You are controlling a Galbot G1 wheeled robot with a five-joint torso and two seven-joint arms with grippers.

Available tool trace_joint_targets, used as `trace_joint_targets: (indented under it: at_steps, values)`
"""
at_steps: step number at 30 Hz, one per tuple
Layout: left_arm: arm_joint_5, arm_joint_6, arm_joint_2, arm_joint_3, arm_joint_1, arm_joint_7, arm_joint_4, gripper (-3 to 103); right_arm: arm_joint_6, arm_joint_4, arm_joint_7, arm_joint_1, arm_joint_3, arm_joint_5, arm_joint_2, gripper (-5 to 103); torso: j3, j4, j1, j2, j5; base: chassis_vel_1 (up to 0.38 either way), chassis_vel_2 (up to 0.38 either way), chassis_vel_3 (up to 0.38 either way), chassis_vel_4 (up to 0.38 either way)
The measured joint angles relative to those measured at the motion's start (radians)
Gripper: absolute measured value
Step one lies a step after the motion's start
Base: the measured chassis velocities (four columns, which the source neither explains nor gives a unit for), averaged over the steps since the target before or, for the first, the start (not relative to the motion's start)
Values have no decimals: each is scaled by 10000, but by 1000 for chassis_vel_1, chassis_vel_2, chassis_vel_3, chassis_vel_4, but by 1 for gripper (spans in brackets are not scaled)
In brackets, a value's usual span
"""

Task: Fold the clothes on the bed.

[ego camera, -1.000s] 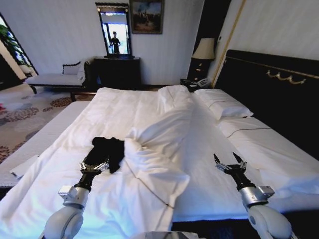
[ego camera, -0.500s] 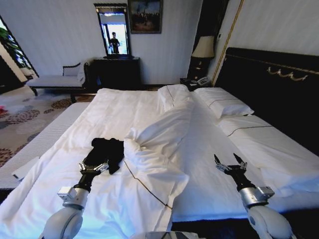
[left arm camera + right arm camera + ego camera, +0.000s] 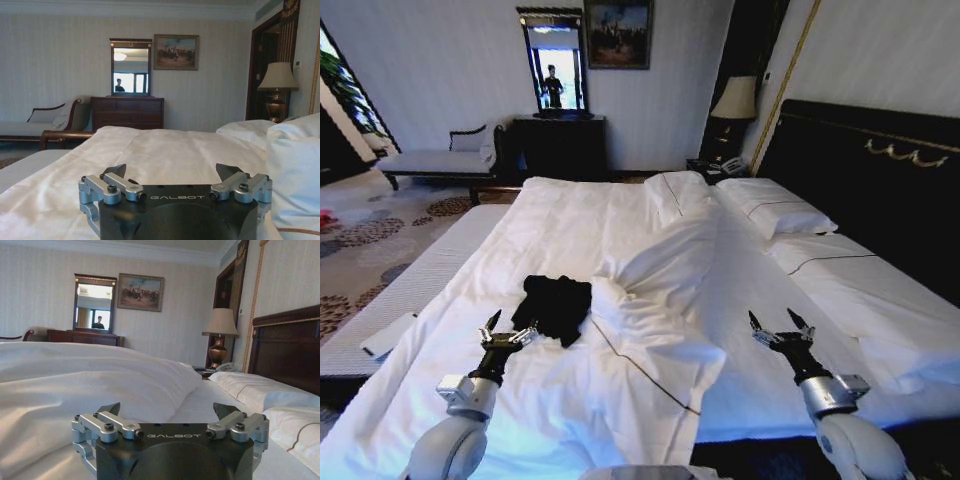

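The clothes (image 3: 558, 306) are one crumpled black garment lying on the white duvet of the bed (image 3: 570, 215), left of a raised fold of bedding. My left gripper (image 3: 509, 330) hovers open just short of the garment's near left edge, with nothing between its fingers. In the left wrist view the same gripper (image 3: 172, 175) stands wide open over the white duvet (image 3: 165, 150). My right gripper (image 3: 779, 327) is open above bare sheet on the right side, far from the garment. The right wrist view shows that gripper (image 3: 167, 412) open and empty.
A bunched ridge of duvet (image 3: 660, 290) runs up the bed's middle, right of the garment. Pillows (image 3: 775, 205) and a dark headboard (image 3: 880, 190) lie to the right. A dresser with mirror (image 3: 558, 140), a chaise bench (image 3: 430, 160) and a lamp (image 3: 735, 100) stand beyond.
The whole picture has shifted, so the camera moved. The garment now appears right of the left gripper rather than straight ahead. Both grippers stay open.
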Motion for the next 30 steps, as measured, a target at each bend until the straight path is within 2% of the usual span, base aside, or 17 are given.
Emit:
trace_joint_targets:
  at_steps: [13, 27, 30]
  values:
    - [-4, -1, -6, 59, -51, 5, -11, 100, -6, 115, 8, -67, 30, -49, 54, 100, 0, 0, 0, -1, -1, 25, 28, -21, -24]
    - [28, -4, -40, 33, 30, 4, -14, 100, -37, 414, 78, -196, 39, -47, 139, 100, 0, 0, 0, 0, -4, 170, 158, -167, -161]
    - [44, -13, -47, 31, 44, 5, 5, 100, -56, 643, 189, -281, 35, 279, 114, 100, 0, -4, 1, 0, -2, 121, 117, -127, -140]
